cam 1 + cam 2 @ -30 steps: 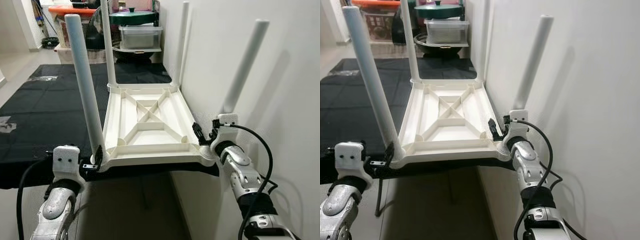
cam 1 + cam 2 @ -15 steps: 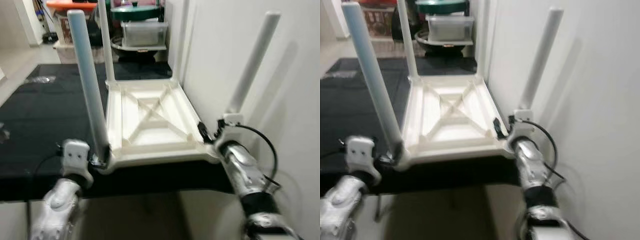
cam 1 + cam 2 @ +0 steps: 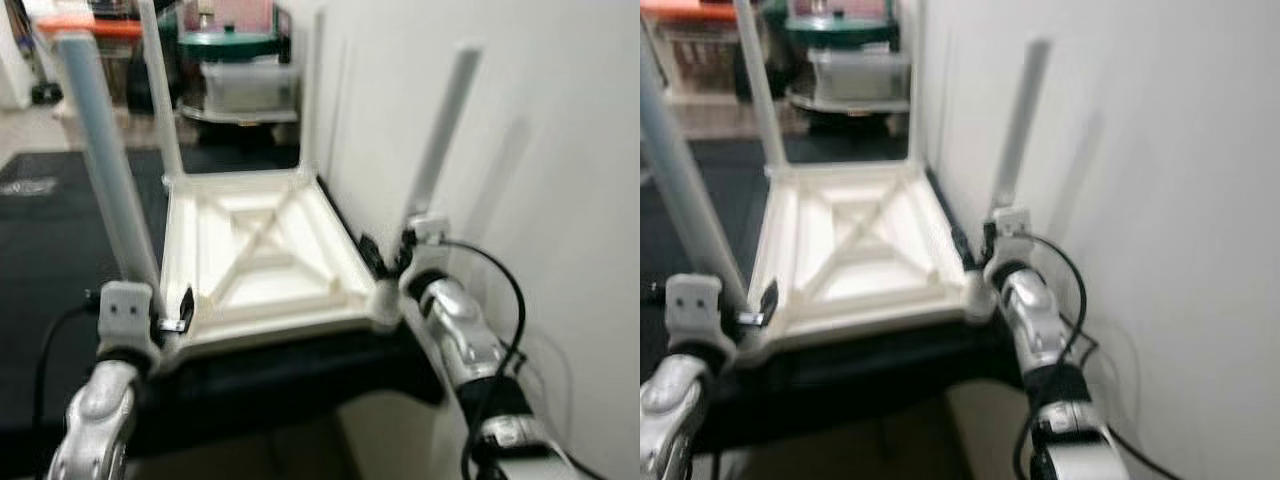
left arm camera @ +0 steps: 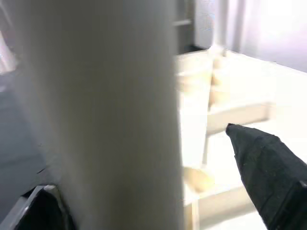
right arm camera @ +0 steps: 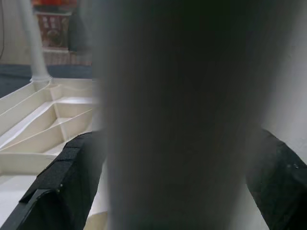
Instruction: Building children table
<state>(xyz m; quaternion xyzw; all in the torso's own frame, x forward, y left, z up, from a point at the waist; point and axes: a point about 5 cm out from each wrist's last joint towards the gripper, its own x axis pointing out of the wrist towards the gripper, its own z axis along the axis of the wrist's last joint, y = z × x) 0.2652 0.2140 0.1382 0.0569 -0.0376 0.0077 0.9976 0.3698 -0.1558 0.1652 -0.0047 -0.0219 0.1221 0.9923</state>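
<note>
White plastic kids' table [image 3: 265, 255] is upside down w/ all four legs pointing up, held over the near edge of a black mat [image 3: 40, 230], right side close to the white wall [image 3: 560, 150]. Left gripper [image 3: 172, 312] is open round the near-left leg [image 3: 108, 175] at its base; left wrist view has that leg close up between the black fingers [image 4: 268, 167]. Right gripper [image 3: 388, 255] is clamped on the near-right leg [image 3: 440, 135] at its base, fingers either side in right wrist view.

Vs a sec ago: whole pic has slid and blurred, so that's head/body motion, not nec. the table. Grippers at same legs, table looks a bit more tilted, near-right corner higher. Prob. assembly is done; it's being carried or about to be flipped upright. Storage tubs and a green-lidded pot [image 3: 225, 45] sit far behind.
</note>
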